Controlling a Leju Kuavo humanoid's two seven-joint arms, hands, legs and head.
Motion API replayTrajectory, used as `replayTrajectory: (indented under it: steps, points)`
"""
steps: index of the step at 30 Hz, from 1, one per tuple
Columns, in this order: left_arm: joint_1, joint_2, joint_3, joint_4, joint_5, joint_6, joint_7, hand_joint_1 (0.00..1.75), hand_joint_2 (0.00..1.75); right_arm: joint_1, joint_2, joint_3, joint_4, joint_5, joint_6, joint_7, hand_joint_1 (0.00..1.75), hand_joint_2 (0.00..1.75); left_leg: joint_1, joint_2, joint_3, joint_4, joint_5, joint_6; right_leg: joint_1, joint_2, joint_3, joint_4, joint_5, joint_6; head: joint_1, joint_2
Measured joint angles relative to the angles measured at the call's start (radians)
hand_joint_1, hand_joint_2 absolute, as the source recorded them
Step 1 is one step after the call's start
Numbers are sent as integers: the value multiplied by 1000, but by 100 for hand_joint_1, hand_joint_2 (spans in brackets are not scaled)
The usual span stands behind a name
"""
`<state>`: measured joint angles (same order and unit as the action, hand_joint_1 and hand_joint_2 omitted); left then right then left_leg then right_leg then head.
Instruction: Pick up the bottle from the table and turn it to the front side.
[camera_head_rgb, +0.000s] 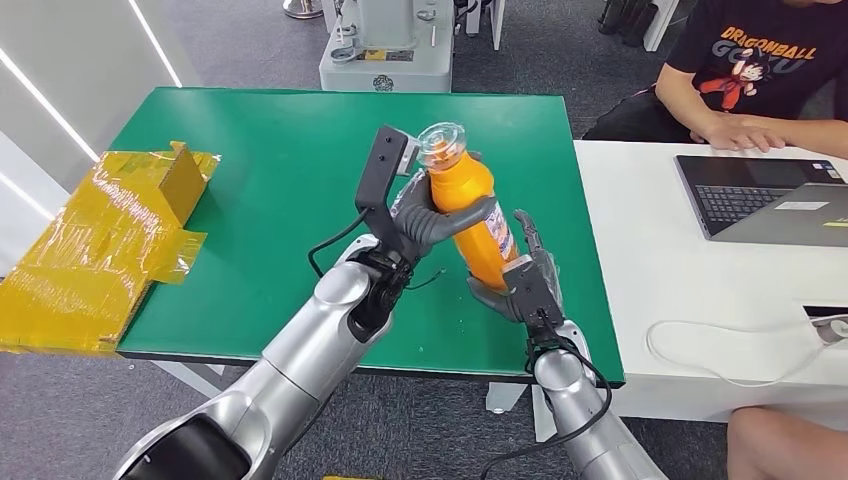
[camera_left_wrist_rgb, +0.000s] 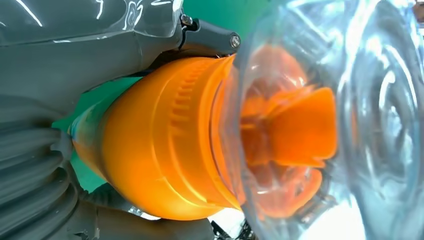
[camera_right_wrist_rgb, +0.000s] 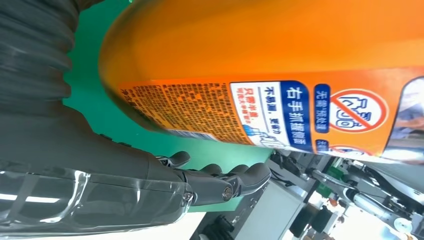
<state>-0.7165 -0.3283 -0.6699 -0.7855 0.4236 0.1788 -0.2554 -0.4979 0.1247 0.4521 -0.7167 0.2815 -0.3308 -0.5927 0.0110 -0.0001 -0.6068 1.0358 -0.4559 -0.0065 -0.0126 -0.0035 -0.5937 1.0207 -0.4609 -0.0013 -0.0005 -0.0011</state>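
Note:
An orange bottle (camera_head_rgb: 470, 195) with a clear cap (camera_head_rgb: 441, 143) hangs tilted above the green table (camera_head_rgb: 250, 200), cap up and away from me. My left hand (camera_head_rgb: 430, 222) grips it around the upper body, fingers wrapped across it. My right hand (camera_head_rgb: 522, 280) sits at the bottle's lower end, fingers spread upward beside it. In the left wrist view the orange neck (camera_left_wrist_rgb: 165, 145) and clear cap (camera_left_wrist_rgb: 350, 100) loom close. The right wrist view shows the printed label (camera_right_wrist_rgb: 280, 112) on the bottle (camera_right_wrist_rgb: 280, 45), with my right fingers (camera_right_wrist_rgb: 235, 180) stretched out apart from it.
A yellow taped cardboard box (camera_head_rgb: 110, 240) lies at the table's left edge. To the right stands a white table (camera_head_rgb: 640, 250) with a laptop (camera_head_rgb: 770, 195) and a cable (camera_head_rgb: 700, 340); a person (camera_head_rgb: 760, 70) sits behind it. A grey machine base (camera_head_rgb: 385, 45) stands beyond the green table.

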Motion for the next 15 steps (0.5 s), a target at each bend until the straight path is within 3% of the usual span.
replayTrajectory:
  steps: [15]
  points:
    - [0, 38, 73, 0, 12, 48, -55, 175, 175, -1, 4, 0, 0, -2, -9, -16, 0, 175, 0, 0, 0, 0, 0, 0, 0, 0, 0, 0, 0, 0, 0, 0]
